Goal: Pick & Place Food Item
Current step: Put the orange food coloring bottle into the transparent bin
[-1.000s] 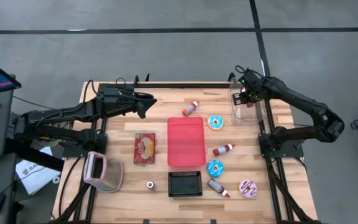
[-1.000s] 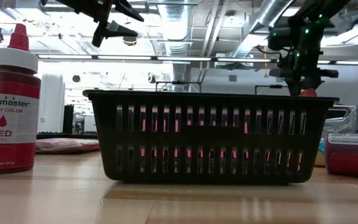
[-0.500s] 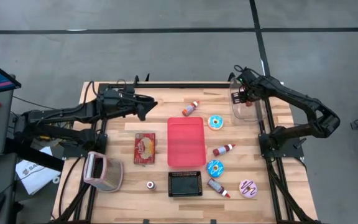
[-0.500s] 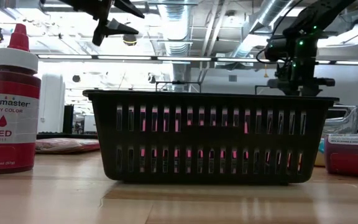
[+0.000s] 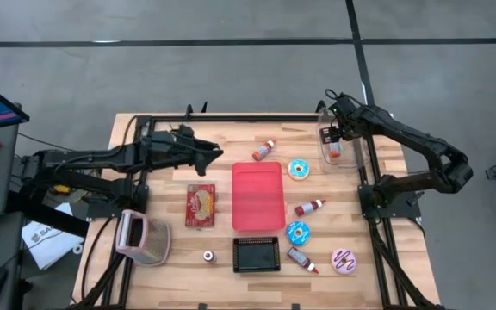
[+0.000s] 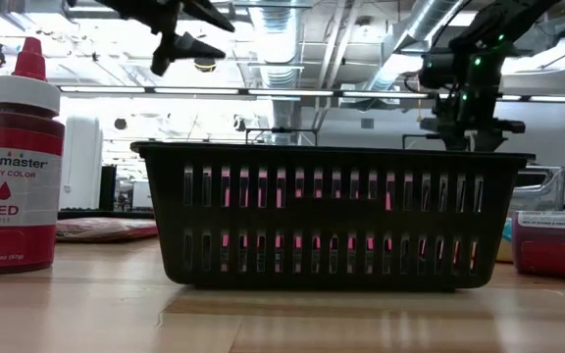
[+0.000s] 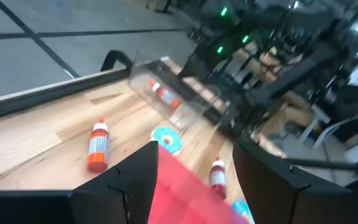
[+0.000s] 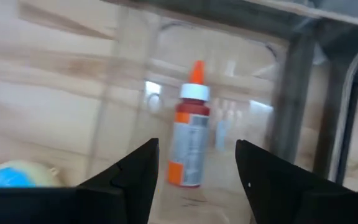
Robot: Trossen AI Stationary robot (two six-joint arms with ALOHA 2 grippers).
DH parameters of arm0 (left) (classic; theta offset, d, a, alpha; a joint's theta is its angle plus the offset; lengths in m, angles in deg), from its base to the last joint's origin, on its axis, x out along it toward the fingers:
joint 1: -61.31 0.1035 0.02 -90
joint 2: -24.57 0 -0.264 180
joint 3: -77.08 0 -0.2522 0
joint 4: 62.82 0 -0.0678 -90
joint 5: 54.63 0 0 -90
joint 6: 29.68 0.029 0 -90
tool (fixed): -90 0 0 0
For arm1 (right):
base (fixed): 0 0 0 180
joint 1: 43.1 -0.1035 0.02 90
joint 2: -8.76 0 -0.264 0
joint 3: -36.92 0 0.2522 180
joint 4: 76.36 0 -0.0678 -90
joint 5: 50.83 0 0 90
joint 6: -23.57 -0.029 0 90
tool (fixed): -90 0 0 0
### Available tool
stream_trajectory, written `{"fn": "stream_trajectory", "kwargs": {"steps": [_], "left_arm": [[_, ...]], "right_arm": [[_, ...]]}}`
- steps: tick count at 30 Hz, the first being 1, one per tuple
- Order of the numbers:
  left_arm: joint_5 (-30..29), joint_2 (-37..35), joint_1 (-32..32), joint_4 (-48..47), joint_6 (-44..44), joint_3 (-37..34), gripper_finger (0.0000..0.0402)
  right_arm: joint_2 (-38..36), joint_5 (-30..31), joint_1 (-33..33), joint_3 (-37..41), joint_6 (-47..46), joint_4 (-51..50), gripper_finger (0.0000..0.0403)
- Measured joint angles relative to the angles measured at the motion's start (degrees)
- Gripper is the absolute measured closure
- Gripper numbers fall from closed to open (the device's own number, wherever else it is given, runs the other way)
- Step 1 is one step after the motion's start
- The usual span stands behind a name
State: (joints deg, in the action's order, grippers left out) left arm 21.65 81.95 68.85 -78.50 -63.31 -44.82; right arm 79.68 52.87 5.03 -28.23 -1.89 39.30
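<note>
A food-colour bottle [image 8: 188, 140] with an orange tip lies on its side on the floor of the clear container [image 5: 344, 148] at the table's far right. My right gripper [image 5: 334, 138] hangs just above it, pointing steeply down. It is open [image 8: 196, 149]; its fingers stand to either side of the bottle without touching it. My left gripper [image 5: 215, 153] hovers open over the far left-middle of the table, pointing almost level toward the right. Nothing is between its fingers [image 7: 194, 146].
A red tray [image 5: 257, 196] lies mid-table, a black basket [image 5: 257, 254] near the front edge. Around them lie two blue donuts [image 5: 299, 169], a pink donut [image 5: 344, 260], loose bottles [image 5: 265, 149], a snack packet [image 5: 201, 205] and a pink appliance [image 5: 143, 237].
My right gripper has opened and let go of the bottle, which now lies in the clear container. My left gripper has swung a little toward the table's front edge, still open.
</note>
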Motion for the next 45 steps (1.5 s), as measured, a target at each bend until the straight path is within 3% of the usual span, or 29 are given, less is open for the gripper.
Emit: {"fn": "stream_trajectory", "kwargs": {"steps": [5,12,21,36,45], "left_arm": [[1.0,8.3,0.2,-0.1,3.3,3.2,0.0197],[10.7,22.2,7.1,-3.9,7.0,13.1,0.0197],[9.1,35.7,11.5,-13.3,21.2,25.9,0.0197],[9.0,53.2,12.9,-18.1,18.2,36.0,0.0196],[7.5,61.2,13.2,-22.6,18.2,44.0,0.0168]], "right_arm": [[-5.5,-0.2,-3.5,0.0,-1.4,-0.9,0.0198],[-15.8,-0.3,-8.0,0.0,-5.0,-2.3,0.0198],[-24.8,-0.2,-16.6,0.0,-11.9,-1.4,0.0198],[-27.4,1.6,-25.5,0.0,-16.6,0.3,0.0209],[-27.5,1.8,-26.8,0.0,-16.6,0.5,0.0206]]}}
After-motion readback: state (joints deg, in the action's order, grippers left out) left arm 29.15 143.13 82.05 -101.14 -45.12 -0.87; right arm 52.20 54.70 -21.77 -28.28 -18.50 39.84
